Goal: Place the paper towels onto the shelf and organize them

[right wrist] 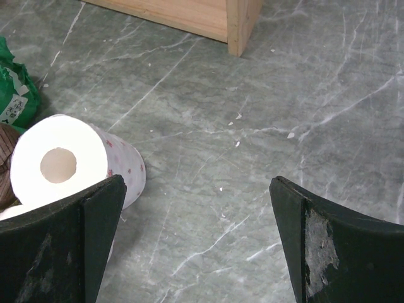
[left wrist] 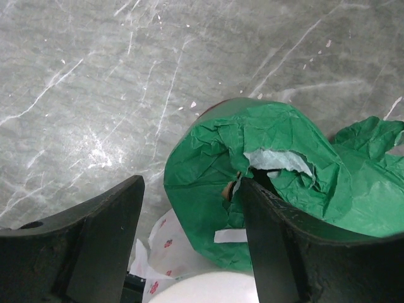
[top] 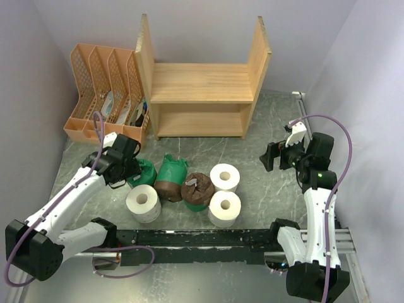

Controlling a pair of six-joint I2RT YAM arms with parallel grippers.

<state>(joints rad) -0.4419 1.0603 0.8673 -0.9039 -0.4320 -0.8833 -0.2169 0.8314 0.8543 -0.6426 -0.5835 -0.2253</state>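
Three bare white rolls (top: 225,209) and several wrapped ones lie in a loose cluster on the bench (top: 265,136), close to its near edge and just ahead of the two arm bases. All of them are on the bench, in front of the shelf (top: 202,82). The shelf is a light wooden unit with two boards between tall side panels, and it stands at the back wall. A band of bare grey marbled surface runs between the cluster and the shelf's front edge. The widest open stretch is on the right, between the white rolls and the right arm (top: 319,202). An orange lattice file rack (top: 104,95) stands just beside the shelf's left panel.

The left arm (top: 69,196) reaches in from the near left corner, its wrist tipped down over the left end of the cluster. The left jaws stand well apart astride a green-wrapped roll (left wrist: 278,164). One finger lies against the crinkled wrap and the other stands clear of it, so they have not closed on it. To that roll's right lie a second green roll (top: 172,169) and a brown-wrapped roll (top: 197,184).

The right arm rises at the right edge, its wrist turned towards the cluster. The right jaws are spread fully and hold nothing, above bare bench.

Pale lilac walls enclose the bench on three sides.
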